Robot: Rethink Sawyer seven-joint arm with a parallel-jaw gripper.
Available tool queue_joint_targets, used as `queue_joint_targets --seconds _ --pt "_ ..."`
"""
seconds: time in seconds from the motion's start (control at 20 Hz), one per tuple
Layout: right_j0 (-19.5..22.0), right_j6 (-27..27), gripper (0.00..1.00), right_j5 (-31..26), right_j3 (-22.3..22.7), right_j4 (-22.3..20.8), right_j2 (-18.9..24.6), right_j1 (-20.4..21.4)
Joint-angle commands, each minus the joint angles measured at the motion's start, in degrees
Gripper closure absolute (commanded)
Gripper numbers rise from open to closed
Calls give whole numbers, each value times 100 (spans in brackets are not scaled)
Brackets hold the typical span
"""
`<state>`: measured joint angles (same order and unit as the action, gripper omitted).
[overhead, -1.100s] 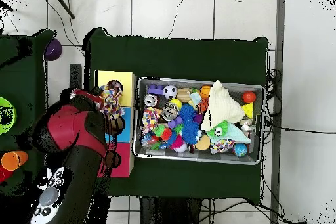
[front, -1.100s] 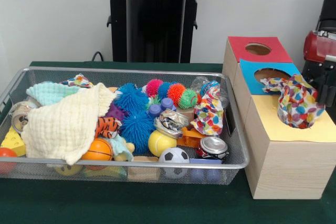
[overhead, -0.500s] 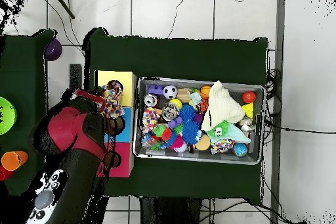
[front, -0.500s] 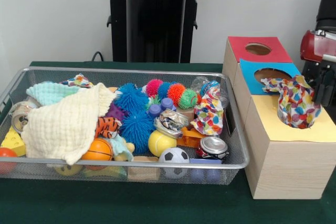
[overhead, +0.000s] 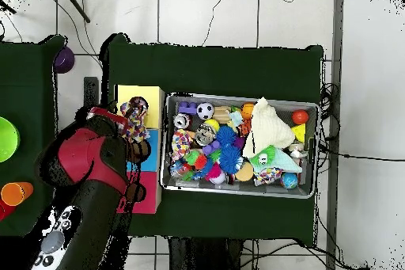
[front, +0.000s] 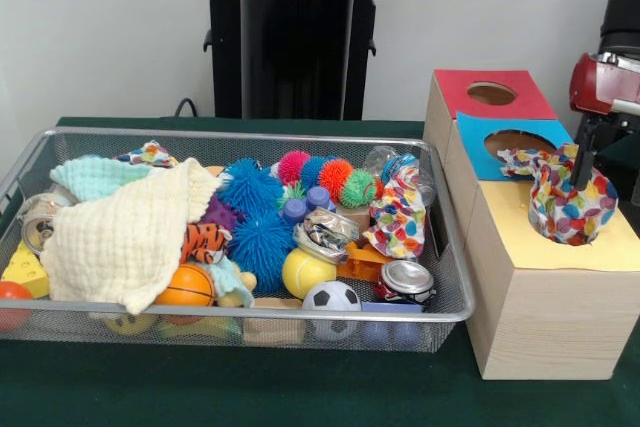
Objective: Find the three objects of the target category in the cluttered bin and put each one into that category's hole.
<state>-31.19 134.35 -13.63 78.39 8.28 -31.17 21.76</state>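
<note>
From my console, reading the front view left to right: the wire bin [front: 30,162] on the green table [front: 300,392] is still heavily loaded. At its left lies a pale yellow cloth [front: 125,237] over a mint cloth [front: 90,177]; in the middle are spiky balls, a yellow ball [front: 305,272] and a soccer ball [front: 332,297]; toward its right wall a dotted cloth [front: 398,215] stands among cans.

Right of the bin is the wooden box [front: 540,317] with red, blue and yellow tops. A second dotted cloth [front: 568,197] is bunched in the yellow top's hole, with much of it standing above the rim and a tail lying toward the blue hole. I judge it only partly in, so the first cloth is not finished.

The pincer [front: 585,152] hangs at that cloth's upper right edge; it is spread, not pinched. If cloths are the category, at least two seem left in the bin.
</note>
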Motion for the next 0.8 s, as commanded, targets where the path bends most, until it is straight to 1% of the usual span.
queue_joint_targets --seconds 0.05,0.3,0.4,0.6,0.65,0.8 --pt "68 836 0 147 267 68 379 -91" --pt "109 758 0 -5 325 49 458 -13" --pt "153 692 0 -179 481 34 545 123" --pt "86 687 0 -322 684 5 457 354" --pt "72 748 0 -351 656 48 418 331" --pt "-127 1171 0 -363 710 260 125 234"
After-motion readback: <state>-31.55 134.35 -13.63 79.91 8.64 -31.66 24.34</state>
